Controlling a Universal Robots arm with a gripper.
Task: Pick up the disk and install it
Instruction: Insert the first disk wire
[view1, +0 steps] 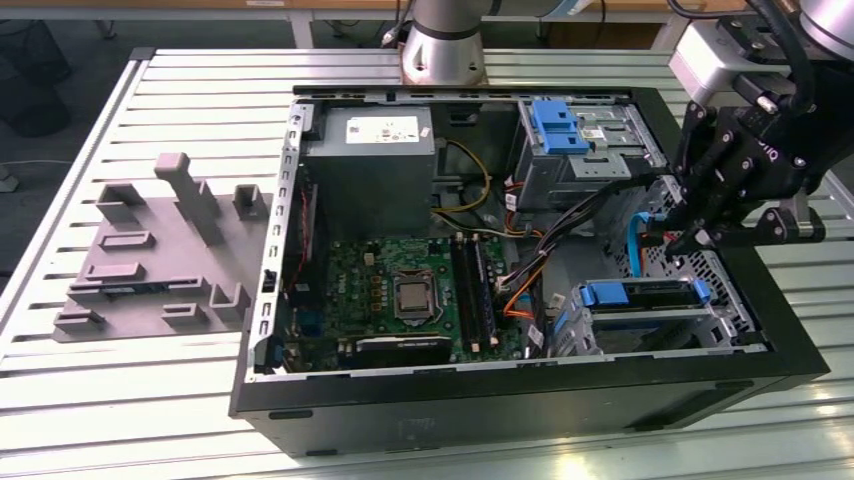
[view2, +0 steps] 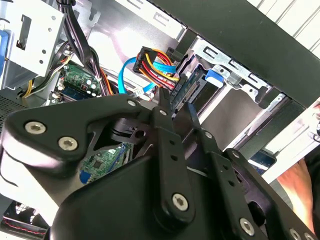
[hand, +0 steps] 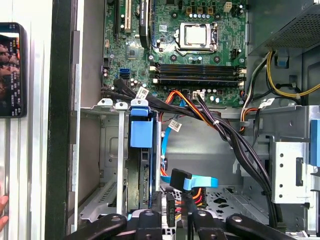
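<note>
The disk (hand: 140, 175) sat on edge inside the metal drive cage (hand: 102, 150) at the front lower corner of the open computer case (view1: 534, 390), its blue plastic rail (hand: 140, 129) standing proud at the cage mouth. In the exterior view the same blue rail (view1: 643, 293) spanned the top of the cage, consistent with a drive already slid into its bay and held by the rails.

The gripper (view1: 699, 238) hung just above the case's rim on the exterior view's right, near the cage, fingers pointing down. In the second wrist view the two fingers (view2: 165, 125) lay pressed close together with their tips at the bundle of coloured power wires (view2: 157, 62) and the connector at the drive's rear edge. Whether a plug was pinched between them could not be settled, since the tips were partly masked by the gripper body.

The blue data cable (hand: 200, 181) hung in the air beside the cage. The motherboard (view1: 400, 290) and grey power supply (view1: 367, 150) occupied the remaining interior. A hand (view2: 300, 182) rested outside the case.
</note>
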